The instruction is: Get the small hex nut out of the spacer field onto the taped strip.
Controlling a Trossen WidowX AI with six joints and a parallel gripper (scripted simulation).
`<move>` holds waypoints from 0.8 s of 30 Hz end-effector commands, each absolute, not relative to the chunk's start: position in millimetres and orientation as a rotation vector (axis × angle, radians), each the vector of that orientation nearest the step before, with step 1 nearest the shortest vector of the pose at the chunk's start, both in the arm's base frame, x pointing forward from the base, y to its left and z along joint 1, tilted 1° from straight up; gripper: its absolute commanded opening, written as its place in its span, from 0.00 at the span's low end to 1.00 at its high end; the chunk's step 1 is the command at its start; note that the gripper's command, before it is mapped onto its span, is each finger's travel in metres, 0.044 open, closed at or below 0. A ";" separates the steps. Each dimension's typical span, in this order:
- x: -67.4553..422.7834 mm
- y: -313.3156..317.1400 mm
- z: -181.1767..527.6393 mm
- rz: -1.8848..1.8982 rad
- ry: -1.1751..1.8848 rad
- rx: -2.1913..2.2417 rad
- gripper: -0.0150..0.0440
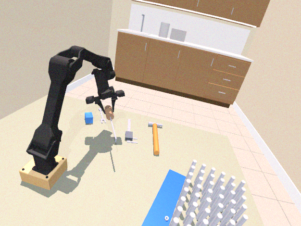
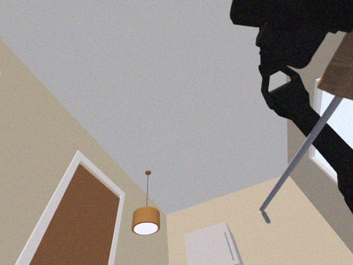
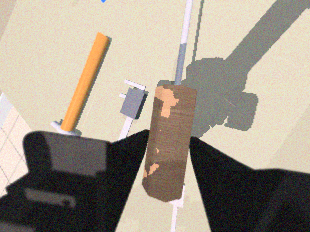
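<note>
My gripper [image 1: 108, 112] [image 3: 169, 137] is shut on the brown handle of a hook tool [image 1: 109, 114] [image 3: 171, 153] [image 2: 340, 71]. The tool's thin grey shaft slants down in front of the gripper, ending in a short bent tip, seen in the exterior view. Its shadow lies apart from it, so it is held above the table. The hex nut [image 1: 166, 218] lies on the blue taped strip [image 1: 163, 192], close to the front row of spacers. The metal spacers [image 1: 208, 201] that show stand upright in rows at the lower right; the nearest part is cut off by the frame edge.
A caliper-like tool [image 1: 128, 135] [image 3: 133, 102] lies right of the held tool in the top view, with an orange-handled hammer [image 1: 156, 139] [image 3: 86, 83] further right. A wrench [image 1: 101, 116] and a blue cube [image 1: 88, 118] lie at the left, behind the held tool.
</note>
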State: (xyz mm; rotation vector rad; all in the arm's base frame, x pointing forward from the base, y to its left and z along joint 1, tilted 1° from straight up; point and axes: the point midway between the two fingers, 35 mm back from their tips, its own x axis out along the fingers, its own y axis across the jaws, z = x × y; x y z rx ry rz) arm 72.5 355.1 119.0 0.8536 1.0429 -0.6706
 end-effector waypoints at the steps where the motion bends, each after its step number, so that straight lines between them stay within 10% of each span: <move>1: 73.3 355.8 115.9 -0.669 1.037 0.861 0.25; 24: 73.4 357.6 95.3 -0.669 1.037 0.861 0.25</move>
